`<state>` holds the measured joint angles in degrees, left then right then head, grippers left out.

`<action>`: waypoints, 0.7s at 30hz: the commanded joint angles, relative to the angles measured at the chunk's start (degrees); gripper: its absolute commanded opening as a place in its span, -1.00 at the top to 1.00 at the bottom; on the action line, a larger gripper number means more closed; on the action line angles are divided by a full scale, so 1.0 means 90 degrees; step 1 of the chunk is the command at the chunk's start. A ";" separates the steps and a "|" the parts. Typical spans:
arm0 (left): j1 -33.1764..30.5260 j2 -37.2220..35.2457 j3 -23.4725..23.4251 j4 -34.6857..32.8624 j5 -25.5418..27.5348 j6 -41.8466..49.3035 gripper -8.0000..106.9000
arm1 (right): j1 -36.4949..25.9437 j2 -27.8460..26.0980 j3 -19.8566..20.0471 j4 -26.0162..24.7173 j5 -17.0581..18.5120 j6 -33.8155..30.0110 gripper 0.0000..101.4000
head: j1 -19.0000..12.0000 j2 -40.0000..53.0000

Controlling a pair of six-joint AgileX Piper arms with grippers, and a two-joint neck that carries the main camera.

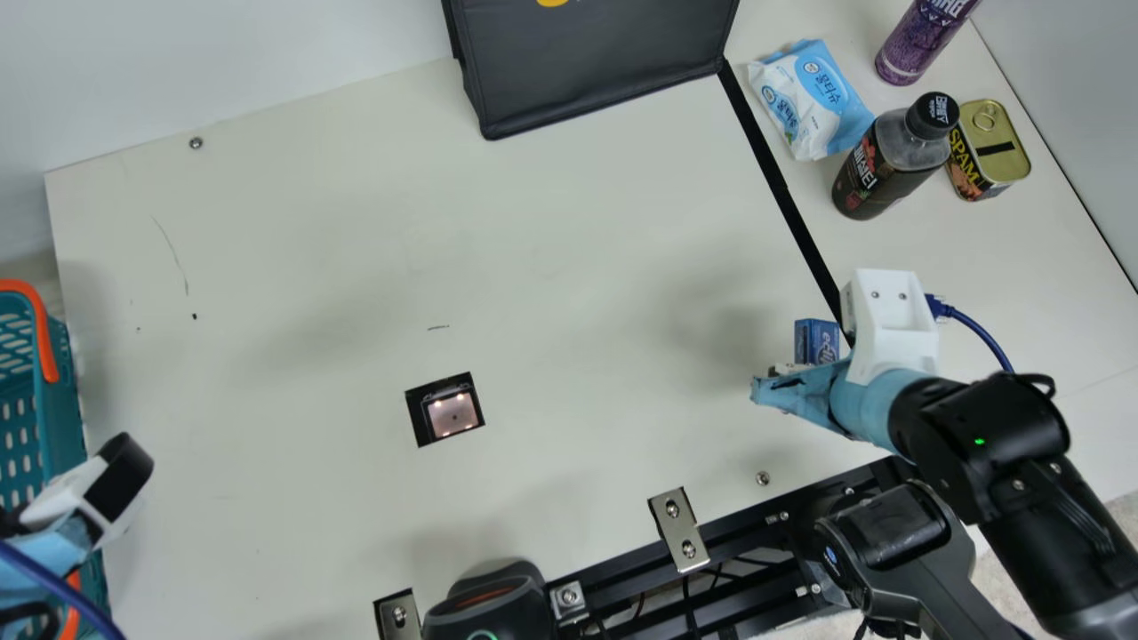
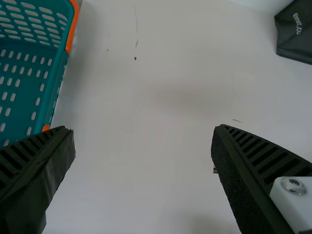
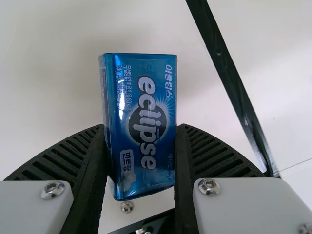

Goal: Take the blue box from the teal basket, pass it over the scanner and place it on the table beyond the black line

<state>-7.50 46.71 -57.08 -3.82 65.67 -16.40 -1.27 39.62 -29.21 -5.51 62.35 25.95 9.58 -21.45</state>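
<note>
The right gripper [image 1: 770, 386] has its black ribbed fingers [image 3: 214, 153] pressed inward, narrowly parted; behind them sit the white wrist bracket [image 1: 892, 324] and black right arm [image 1: 987, 436]. The left gripper [image 1: 55, 553] has its ribbed fingers [image 2: 261, 158] spread wide apart.

Two grippers: left gripper [image 1: 84, 511] lower left of the frame, right gripper [image 1: 782, 384] at right. One blue box [image 1: 813, 340] at right, one basket [image 1: 67, 391] at left, one lit panel [image 1: 454, 414] below centre, one bag [image 1: 596, 67] at top. Upper right: one wipes pack [image 1: 813, 100], one bottle [image 1: 876, 173], one purple container [image 1: 920, 40], one tin [image 1: 991, 142], one black line [image 1: 782, 196].
</note>
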 commanded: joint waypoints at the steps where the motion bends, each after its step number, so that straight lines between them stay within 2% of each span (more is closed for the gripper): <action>1: 0.0000 0.0000 0.0000 0.0000 0.0000 0.0000 -0.71 | -0.0747 -0.0098 -0.0036 0.0547 0.0016 -0.0490 1.00 | -0.0184 -0.0015; 5: 0.0000 0.0000 0.0000 0.0000 0.0000 0.0000 -0.71 | -0.1581 -0.0076 -0.0117 0.1146 0.0065 -0.1159 1.00 | -0.0184 -0.0015; 10: 0.0000 0.0000 0.0000 0.0000 0.0000 0.0000 -0.71 | -0.2817 0.0237 -0.0227 0.1845 0.0057 -0.2325 1.00 | -0.0184 -0.0015; 17: 0.0000 0.0000 0.0000 0.0000 0.0000 0.0000 -0.71 | -0.5005 0.1117 -0.0532 0.2737 0.0169 -0.4630 1.00 | -0.0184 -0.0015; 21: 0.0000 0.0000 0.0000 0.0000 0.0000 0.0000 -0.71 | -0.6283 0.1733 -0.0826 0.2961 0.0371 -0.6045 1.00 | -0.0184 -0.0015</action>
<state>-7.50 46.71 -57.08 -3.82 65.67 -16.40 -45.67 52.04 -35.81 20.41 64.74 -14.82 9.58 -21.45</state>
